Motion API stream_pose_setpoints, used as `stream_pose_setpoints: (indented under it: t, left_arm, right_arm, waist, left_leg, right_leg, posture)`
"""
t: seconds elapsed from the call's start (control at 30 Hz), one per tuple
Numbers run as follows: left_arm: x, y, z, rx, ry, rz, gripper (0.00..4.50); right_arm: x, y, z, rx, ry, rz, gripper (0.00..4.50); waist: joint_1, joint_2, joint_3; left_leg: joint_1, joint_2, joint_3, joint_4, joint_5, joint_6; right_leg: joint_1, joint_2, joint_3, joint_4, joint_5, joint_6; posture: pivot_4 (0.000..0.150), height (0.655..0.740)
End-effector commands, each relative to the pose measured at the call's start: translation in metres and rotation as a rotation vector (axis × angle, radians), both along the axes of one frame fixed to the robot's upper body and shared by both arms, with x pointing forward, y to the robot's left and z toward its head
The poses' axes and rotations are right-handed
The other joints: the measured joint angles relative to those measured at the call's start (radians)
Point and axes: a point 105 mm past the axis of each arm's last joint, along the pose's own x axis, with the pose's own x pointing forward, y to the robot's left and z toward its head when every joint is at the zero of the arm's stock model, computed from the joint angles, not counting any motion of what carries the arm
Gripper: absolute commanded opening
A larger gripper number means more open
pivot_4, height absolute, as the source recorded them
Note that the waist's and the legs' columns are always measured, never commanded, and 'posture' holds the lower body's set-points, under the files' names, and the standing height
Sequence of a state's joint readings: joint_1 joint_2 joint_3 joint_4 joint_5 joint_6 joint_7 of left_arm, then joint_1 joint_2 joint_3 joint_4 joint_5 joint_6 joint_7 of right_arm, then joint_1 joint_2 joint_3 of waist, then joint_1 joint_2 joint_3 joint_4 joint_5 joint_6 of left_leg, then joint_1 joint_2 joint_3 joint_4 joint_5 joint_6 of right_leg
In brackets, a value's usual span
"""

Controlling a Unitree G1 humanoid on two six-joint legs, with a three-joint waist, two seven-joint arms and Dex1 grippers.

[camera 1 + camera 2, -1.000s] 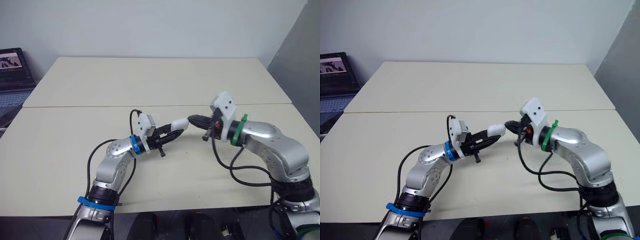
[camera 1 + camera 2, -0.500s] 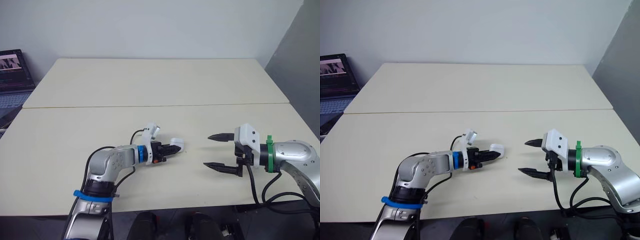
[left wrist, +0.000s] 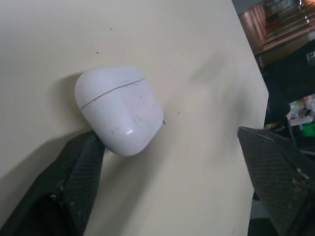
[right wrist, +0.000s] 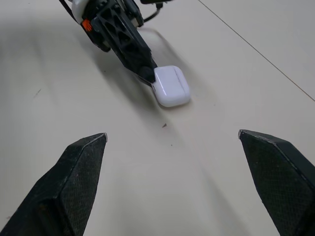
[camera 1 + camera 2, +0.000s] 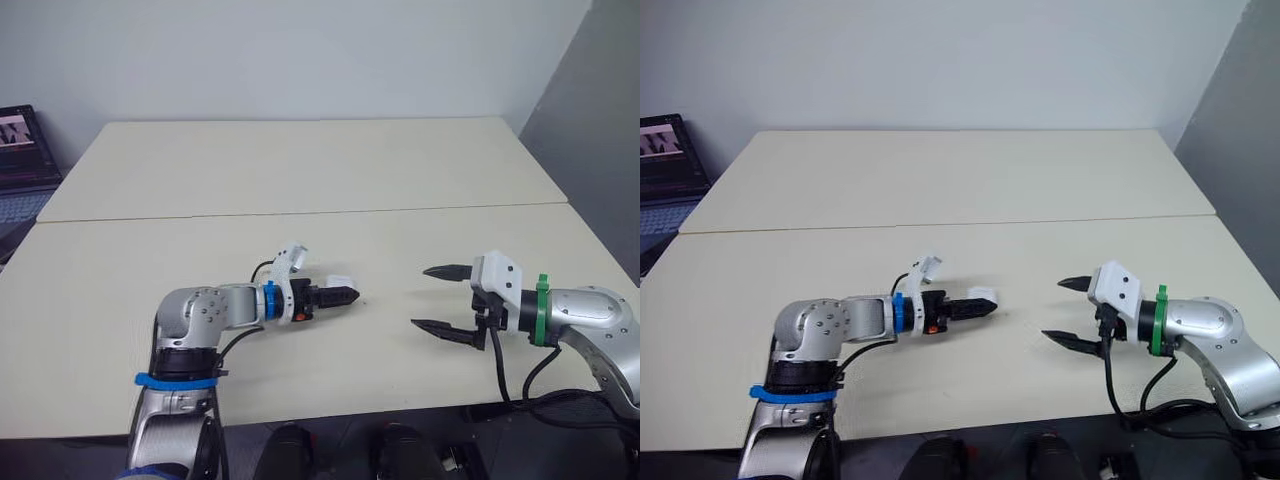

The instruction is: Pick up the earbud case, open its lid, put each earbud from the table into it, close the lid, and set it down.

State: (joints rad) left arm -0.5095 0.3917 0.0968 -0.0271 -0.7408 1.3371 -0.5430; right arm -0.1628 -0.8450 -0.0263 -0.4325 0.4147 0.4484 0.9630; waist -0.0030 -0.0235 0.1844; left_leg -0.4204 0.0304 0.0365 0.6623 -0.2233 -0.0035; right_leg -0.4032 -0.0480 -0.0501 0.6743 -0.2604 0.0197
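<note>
The white earbud case (image 3: 120, 108) lies on the cream table (image 5: 300, 160) with its lid shut, near the middle front (image 5: 338, 281). My left gripper (image 3: 170, 137) is open, low over the table. One of its black fingers (image 3: 74, 182) touches the case's side, and the other finger (image 3: 275, 177) stands well away from it. My right gripper (image 5: 420, 297) is open and holds nothing, hovering a short way to the right of the case and pointing at it. In the right wrist view the case (image 4: 171, 86) lies ahead, at the tip of the left gripper's fingers (image 4: 128, 46).
A seam (image 5: 300, 212) between two tabletops runs across the middle. A laptop (image 5: 20, 145) stands off the table's far left corner. The table's front edge (image 5: 350, 405) is close below both arms.
The case was held up in the left gripper, with the right gripper's shut fingertips at its end. The right gripper opened and drew back right. The left arm lowered the case onto the table and opened.
</note>
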Motion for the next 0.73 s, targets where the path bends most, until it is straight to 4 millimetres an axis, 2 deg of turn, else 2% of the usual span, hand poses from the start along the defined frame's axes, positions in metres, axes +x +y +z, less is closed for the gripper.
stream_pose_setpoints:
  t: [0.03, 0.1, 0.13, 0.23, 0.33, 0.4, 0.47, 0.53, 0.73]
  left_arm:
    - [0.021, 0.054, -0.006, 0.183, -0.110, 0.134, 4.48]
    - [0.036, 0.069, 0.012, 0.258, -0.308, 0.116, 4.48]
    - [0.041, 0.072, 0.023, 0.286, -0.420, 0.080, 4.48]
    - [0.051, 0.081, 0.048, 0.376, -0.644, 0.061, 4.48]
    - [0.056, 0.087, 0.062, 0.515, -0.832, 0.034, 4.48]
    - [0.057, 0.089, 0.065, 0.600, -0.919, -0.007, 4.48]
    - [0.052, 0.086, 0.060, 0.602, -0.924, -0.107, 4.48]
    - [0.047, 0.088, 0.061, 0.481, -0.886, -0.143, 4.48]
    - [0.048, 0.102, 0.058, 0.440, -0.835, -0.139, 4.48]
  right_arm:
    - [0.000, -0.013, 0.009, -0.020, -0.044, -0.023, 4.50]
    - [-0.001, -0.020, 0.008, -0.030, -0.044, -0.038, 4.50]
    - [-0.001, -0.023, 0.009, -0.031, -0.044, -0.049, 4.50]
    - [-0.001, -0.028, 0.013, -0.021, -0.047, -0.074, 4.50]
    - [0.000, -0.033, 0.017, -0.002, -0.048, -0.100, 4.50]
    - [0.001, -0.035, 0.018, 0.010, -0.055, -0.119, 4.50]
    - [0.002, -0.035, 0.019, 0.021, -0.058, -0.131, 4.50]
    - [0.002, -0.035, 0.018, 0.033, -0.054, -0.142, 4.50]
    - [0.008, -0.038, 0.020, 0.063, -0.056, -0.189, 4.50]
  waist:
    - [-0.001, 0.000, 0.000]
    - [-0.001, 0.000, 0.000]
    - [0.000, 0.000, 0.000]
    - [0.005, 0.000, 0.000]
    - [0.011, 0.000, 0.000]
    - [0.013, 0.000, 0.000]
    - [0.016, 0.000, 0.000]
    - [0.018, 0.000, 0.000]
    - [0.017, 0.000, 0.000]
  left_leg:
    - [0.003, -0.001, 0.001, -0.001, 0.000, 0.000]
    - [0.006, 0.000, -0.001, -0.001, 0.000, 0.000]
    - [0.006, 0.000, -0.002, -0.001, 0.000, 0.000]
    - [0.005, 0.001, -0.003, -0.001, 0.000, 0.000]
    - [0.003, 0.001, -0.001, -0.001, 0.000, -0.001]
    - [0.002, 0.000, 0.002, -0.001, 0.000, 0.000]
    - [0.001, 0.000, 0.003, -0.002, 0.000, 0.000]
    - [0.000, 0.000, 0.004, -0.002, 0.000, 0.000]
    - [-0.001, 0.000, 0.003, -0.002, -0.001, 0.000]
  right_leg:
    - [0.000, 0.000, 0.002, 0.002, -0.001, -0.001]
    - [0.000, 0.001, 0.003, 0.006, -0.001, -0.007]
    - [-0.001, 0.003, 0.003, 0.005, -0.002, -0.013]
    - [-0.002, 0.004, 0.003, 0.005, -0.001, -0.015]
    - [-0.002, 0.003, 0.005, 0.003, -0.001, -0.014]
    - [-0.002, 0.002, 0.008, 0.000, 0.001, -0.009]
    - [-0.002, 0.002, 0.009, -0.003, 0.001, -0.007]
    - [-0.002, 0.002, 0.009, -0.003, 0.001, -0.007]
    - [-0.003, 0.003, 0.008, -0.002, 0.000, -0.005]
  posture:
    - [0.150, 0.7400]
    - [0.150, 0.7400]
    - [0.150, 0.7400]
    - [0.150, 0.7400]
    - [0.150, 0.7400]
    - [0.150, 0.7400]
    - [0.150, 0.7400]
    - [0.150, 0.7400]
    - [0.150, 0.7400]
